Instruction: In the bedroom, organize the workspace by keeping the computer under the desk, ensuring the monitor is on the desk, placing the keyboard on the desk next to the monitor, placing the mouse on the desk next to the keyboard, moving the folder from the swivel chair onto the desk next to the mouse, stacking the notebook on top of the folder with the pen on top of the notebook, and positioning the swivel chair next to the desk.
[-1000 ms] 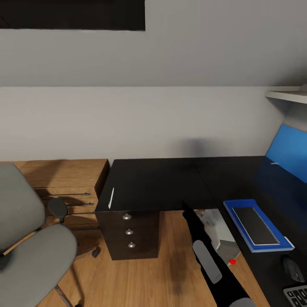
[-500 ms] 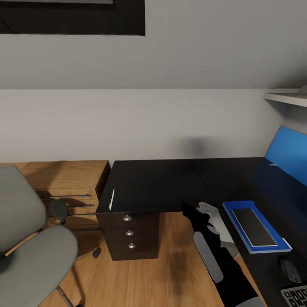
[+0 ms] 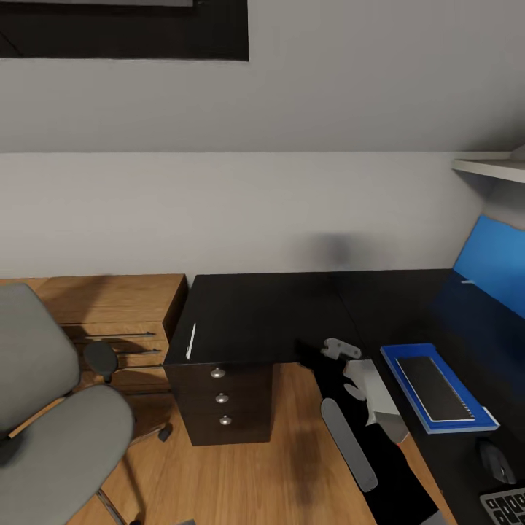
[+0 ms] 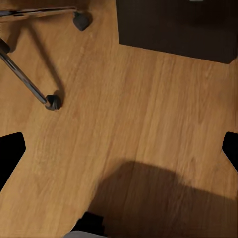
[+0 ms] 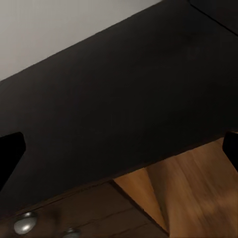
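Right gripper (image 3: 341, 348) open over desk (image 3: 277, 321); pen (image 3: 191, 340) lies front-to-back.

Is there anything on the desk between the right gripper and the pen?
Nothing visible does. The pen lies near the desk's left edge, and only bare black desktop separates it from the right gripper.

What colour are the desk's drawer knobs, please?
Silver, round knobs on the black desk; clearest in the head view.

a light wooden drawer unit (image 3: 120, 321) stands against the pale wall (image 3: 240, 204). a blue wall panel (image 3: 496, 262) leans at far right under a white shelf (image 3: 492, 169). wooden floor (image 4: 129, 114) runs below.
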Available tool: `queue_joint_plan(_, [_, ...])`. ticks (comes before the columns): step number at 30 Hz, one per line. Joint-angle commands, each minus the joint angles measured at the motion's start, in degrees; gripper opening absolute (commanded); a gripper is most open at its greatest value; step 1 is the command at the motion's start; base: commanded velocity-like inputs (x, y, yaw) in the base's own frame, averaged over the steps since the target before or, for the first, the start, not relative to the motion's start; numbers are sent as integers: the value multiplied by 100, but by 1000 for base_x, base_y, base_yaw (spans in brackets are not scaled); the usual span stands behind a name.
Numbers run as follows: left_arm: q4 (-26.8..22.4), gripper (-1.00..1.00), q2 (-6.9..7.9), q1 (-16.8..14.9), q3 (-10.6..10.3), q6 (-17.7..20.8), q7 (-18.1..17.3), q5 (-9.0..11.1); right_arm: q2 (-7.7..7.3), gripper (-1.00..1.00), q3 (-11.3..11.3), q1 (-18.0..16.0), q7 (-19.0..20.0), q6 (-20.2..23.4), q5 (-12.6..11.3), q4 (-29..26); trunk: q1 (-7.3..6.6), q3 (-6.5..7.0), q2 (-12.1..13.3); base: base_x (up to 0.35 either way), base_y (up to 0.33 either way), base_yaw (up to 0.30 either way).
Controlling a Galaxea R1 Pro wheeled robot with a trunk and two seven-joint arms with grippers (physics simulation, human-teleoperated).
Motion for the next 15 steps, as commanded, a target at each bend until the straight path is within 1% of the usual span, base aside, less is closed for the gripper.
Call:
queue_joint_plan(1, [-9, 100, 13, -1, -48, -227, 39, 50, 0, 100, 105, -5, -31, 19, -19, -4, 0, -7, -5, 0, 0, 0])
queue_joint_plan(5, [-14, 100, 20, -1, -48, -355, 38, 51, -8, 100, 337, -5, -30, 13, 0, -6, 0, -14, -5, 0, 0, 0])
queue_joint_plan(6, [-16, 100, 21, 0, -48, -364, 38, 51, -11, 100, 360, -5, -33, 9, 2, -7, 0, -15, -5, 0, 0, 0])
queue_joint_plan(7, [-25, 100, 37, 1, -20, -394, 38, 55, -26, 100, 444, -4, -32, -12, 9, 3, 0, -16, -5, 0, 0, 0])
queue_joint_plan(10, [-201, 100, 61, 1, -10, -403, 38, 64, -15, 100, 463, -4, -32, -15, 15, 10, 0, -16, -5, 0, 0, 0])
queue_joint_plan(12, [-431, 100, 190, 1, -8, -406, 34, 89, -5, 100, 531, -4, -37, -21, 32, 60, 0, -16, -5, 0, 0, 62])
queue_joint_plan(13, [-534, 100, 275, 1, -7, -408, 30, 103, -2, 100, 638, -4, -39, -64, 41, 132, 0, -18, -5, 0, 0, 162])
queue_joint_plan(15, [-672, 100, 335, 8, -6, -408, 27, 130, -1, 100, 760, -4, -45, -157, 58, 226, 0, -22, -5, 0, 0, 192])
